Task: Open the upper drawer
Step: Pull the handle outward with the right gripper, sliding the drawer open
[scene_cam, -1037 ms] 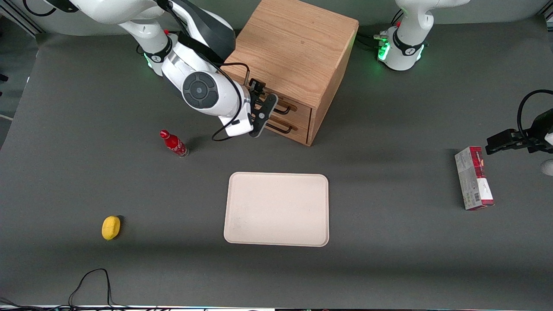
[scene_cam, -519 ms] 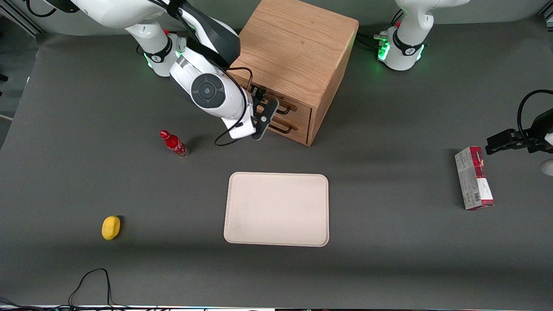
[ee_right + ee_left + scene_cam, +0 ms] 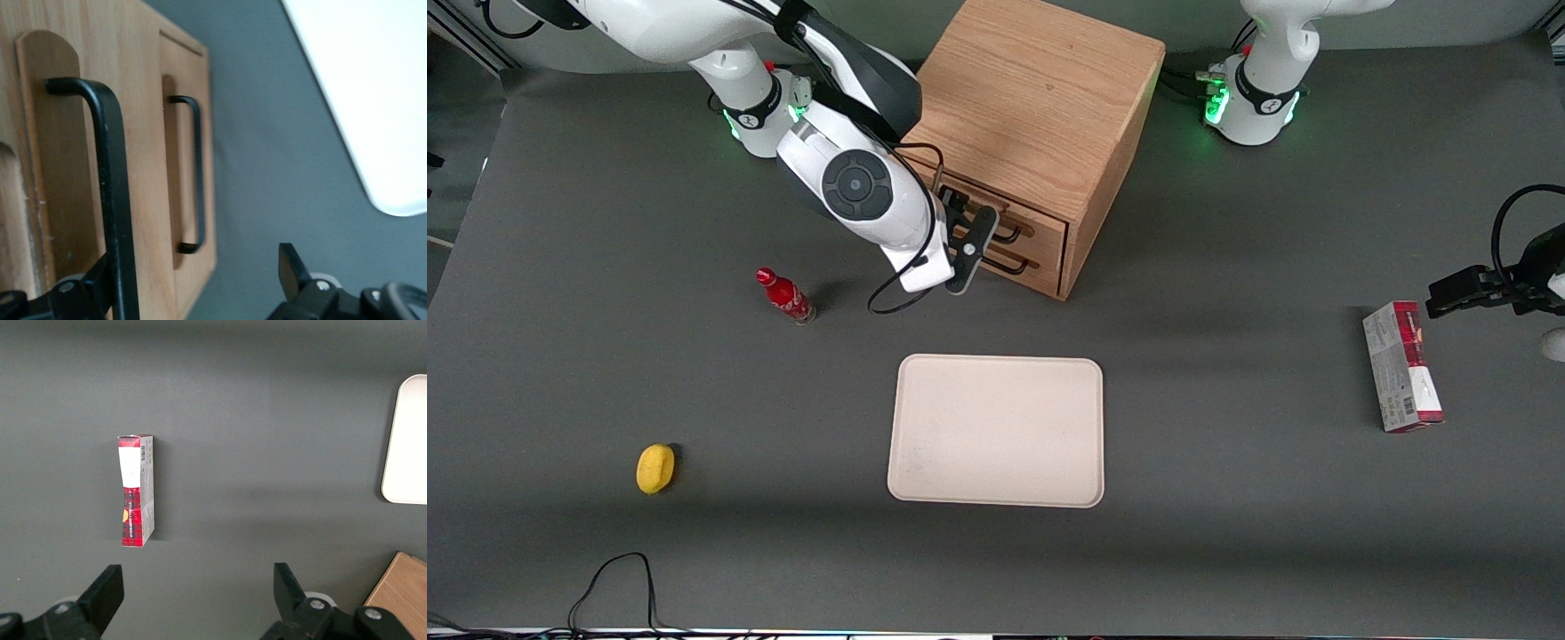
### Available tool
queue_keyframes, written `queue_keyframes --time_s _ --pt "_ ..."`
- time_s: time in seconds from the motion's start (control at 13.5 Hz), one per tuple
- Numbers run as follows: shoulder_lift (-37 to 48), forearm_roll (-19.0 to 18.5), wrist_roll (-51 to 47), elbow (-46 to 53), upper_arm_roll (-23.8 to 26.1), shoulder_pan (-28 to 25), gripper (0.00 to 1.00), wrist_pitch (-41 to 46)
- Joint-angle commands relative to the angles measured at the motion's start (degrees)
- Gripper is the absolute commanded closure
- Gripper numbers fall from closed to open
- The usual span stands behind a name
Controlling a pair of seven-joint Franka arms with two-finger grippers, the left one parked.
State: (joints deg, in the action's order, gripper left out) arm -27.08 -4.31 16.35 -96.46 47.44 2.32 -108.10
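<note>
- Gripper [image 3: 193, 287]: jaws spread wide, one finger beside the black handle [image 3: 110, 193], the other well clear; nothing pinched yet.
- Upper drawer [image 3: 1009, 218]: topmost of two in the wooden cabinet [image 3: 1040, 98], closed. Likely stiff, light, sliding on runners; the rigid wire handle is the natural hold, taken mid-span.
- Lower drawer [image 3: 1018, 267]: just beneath, identical.
- Since a second ago, the gripper has advanced closer to the cabinet front.

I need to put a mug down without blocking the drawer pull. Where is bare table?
Bare table lies between the lemon and the tray, and between the tray and the box. It is crowded at the upper drawer, where the gripper sits by its handle, jaws open.
</note>
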Motion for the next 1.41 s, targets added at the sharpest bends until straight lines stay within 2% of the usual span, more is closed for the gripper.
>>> queue_keyframes --time_s 0.0,0.22,0.74,1.19,1.33 --pt "-1.1 -1.4 6.0 3.8 -2.8 0.4 0.00 -0.1" --pt "-1.7 -1.4 10.9 6.4 -7.0 0.5 0.00 -0.2" --pt "-7.5 -1.4 13.5 16.1 -13.3 0.5 0.00 -0.2" --pt "-8.3 -1.5 13.9 18.0 -13.6 0.4 0.00 -0.2" --pt "-7.2 -4.1 13.6 18.9 -13.6 0.2 0.00 0.4"
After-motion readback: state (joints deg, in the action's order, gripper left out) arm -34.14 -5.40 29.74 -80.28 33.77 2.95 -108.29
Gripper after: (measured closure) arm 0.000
